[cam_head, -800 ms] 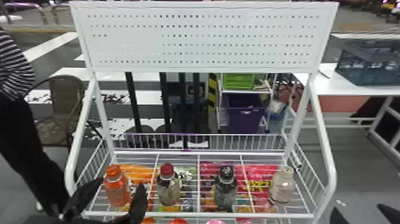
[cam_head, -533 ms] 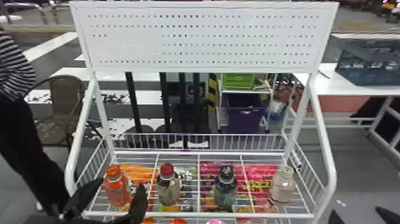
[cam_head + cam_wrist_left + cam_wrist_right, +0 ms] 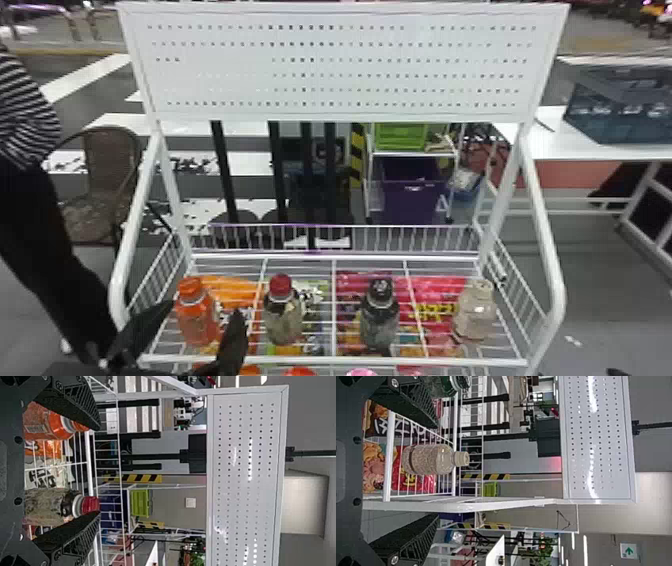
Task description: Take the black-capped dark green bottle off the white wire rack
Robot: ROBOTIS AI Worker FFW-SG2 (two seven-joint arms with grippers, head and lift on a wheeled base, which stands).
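Clearly the lift is still to do: the black-capped dark green bottle [image 3: 380, 315] stands upright on the white wire rack [image 3: 350, 360], between the red-capped bottle [image 3: 283, 311] and the pale-capped bottle [image 3: 475, 311]. Neither hand bears anything. The right gripper [image 3: 436, 470] has its fingers wide apart, the pale-capped bottle showing between them in its wrist view; the left gripper [image 3: 97, 471] is spread too, near the orange bottle [image 3: 196, 315] and the red-capped one. So the task seems at its approach stage. Lining up fingers either side of the dark bottle, closing, raising it and bringing it clear of the rack all remain, probably work for the right arm.

In the right wrist view the target is cut off by the frame's edge and partly covered by a finger. From the head, its base is hard to make out against the wires, and the round tops [image 3: 361, 372] below the front rail are cropped, so what they belong to cannot be told.
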